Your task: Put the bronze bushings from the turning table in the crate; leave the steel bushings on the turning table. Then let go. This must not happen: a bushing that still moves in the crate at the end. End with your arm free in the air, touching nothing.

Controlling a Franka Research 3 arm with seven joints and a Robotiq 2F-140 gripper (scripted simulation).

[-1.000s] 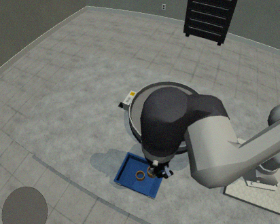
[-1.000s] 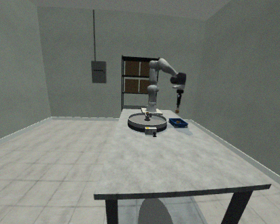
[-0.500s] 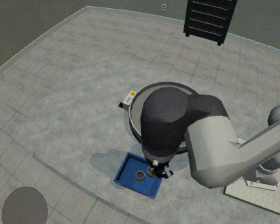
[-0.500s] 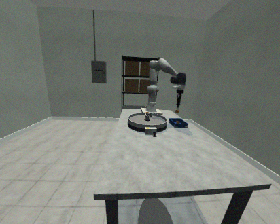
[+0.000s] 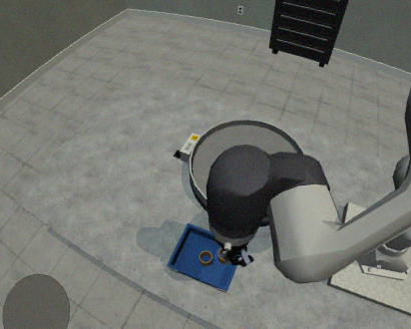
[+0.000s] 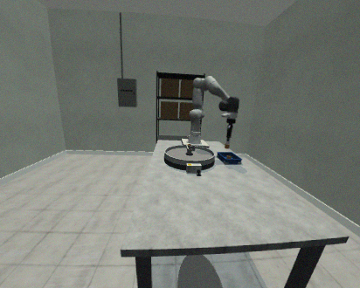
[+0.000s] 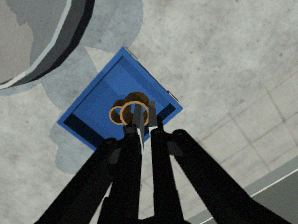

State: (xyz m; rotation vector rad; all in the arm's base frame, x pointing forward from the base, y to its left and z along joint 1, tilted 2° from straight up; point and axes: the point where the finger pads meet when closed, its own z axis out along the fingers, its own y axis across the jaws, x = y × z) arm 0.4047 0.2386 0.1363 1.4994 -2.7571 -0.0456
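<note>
My gripper (image 7: 146, 111) is shut on a bronze bushing (image 7: 134, 113) and holds it above the blue crate (image 7: 119, 106). In the top view the held bushing hangs at the fingertips over the crate's (image 5: 205, 257) right part. Another bronze bushing (image 5: 205, 257) lies inside the crate; it also shows in the wrist view (image 7: 118, 114), partly behind the held one. The turning table is beside the crate, mostly hidden by my arm. In the exterior view a small grey bushing (image 6: 190, 151) stands on the turning table (image 6: 190, 156), and the gripper (image 6: 227, 143) is well above the crate (image 6: 229, 160).
A small grey control box (image 5: 190, 145) with a yellow label sits at the turning table's rim. The robot base (image 5: 380, 249) stands right of the crate. A dark shelf rack (image 5: 306, 27) stands by the far wall.
</note>
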